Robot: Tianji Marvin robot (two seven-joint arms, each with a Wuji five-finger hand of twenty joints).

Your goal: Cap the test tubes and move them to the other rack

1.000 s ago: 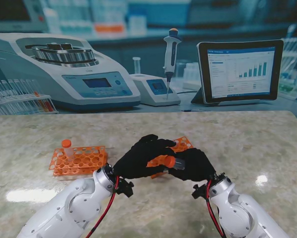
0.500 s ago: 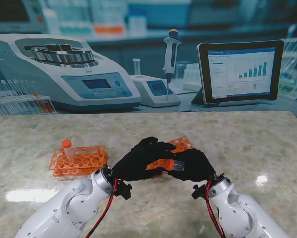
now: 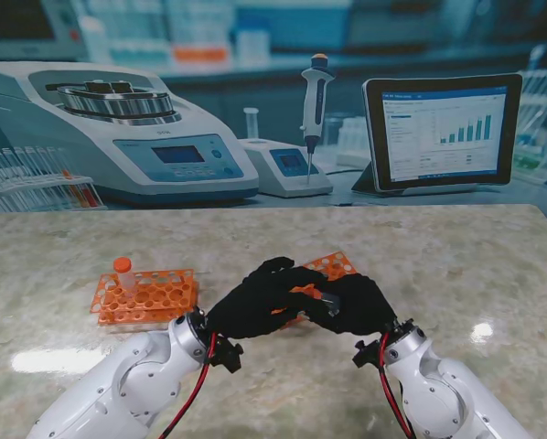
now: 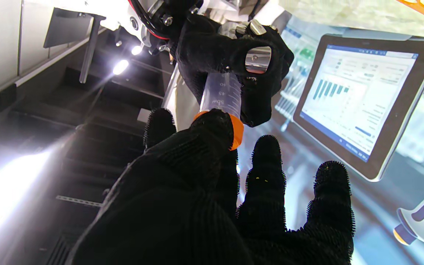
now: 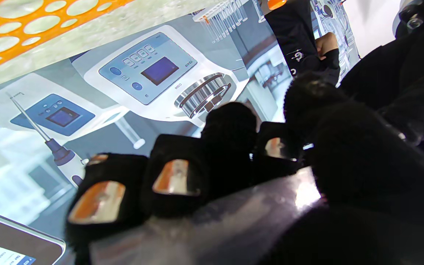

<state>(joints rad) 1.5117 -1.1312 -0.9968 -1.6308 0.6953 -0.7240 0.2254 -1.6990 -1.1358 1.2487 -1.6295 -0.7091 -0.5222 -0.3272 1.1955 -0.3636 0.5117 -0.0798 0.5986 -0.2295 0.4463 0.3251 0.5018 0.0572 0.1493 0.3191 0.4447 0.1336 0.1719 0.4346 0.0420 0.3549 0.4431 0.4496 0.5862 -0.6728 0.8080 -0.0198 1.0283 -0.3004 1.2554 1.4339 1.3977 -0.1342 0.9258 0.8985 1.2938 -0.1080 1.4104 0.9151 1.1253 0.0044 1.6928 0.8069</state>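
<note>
Stand view: two orange racks (image 3: 145, 297), one capped tube (image 3: 123, 273) upright in the left rack. Right hand (image 3: 354, 305) wrapped round one tube (image 4: 221, 91); left hand (image 3: 255, 300) part open at its orange cap (image 4: 237, 130).

I am looking over a marbled stone tabletop (image 3: 456, 247) that is catching bright glare patches. Behind it a lab backdrop is showing a centrifuge (image 3: 118, 128), a small blue-screened unit (image 3: 287, 165), a pipette (image 3: 316, 96) and a tablet (image 3: 443, 128) displaying charts.

A laboratory: a centrifuge (image 3: 118, 128), a pipette (image 3: 316, 96) on its stand, and orange tube racks (image 3: 145, 295) on the bench.
</note>
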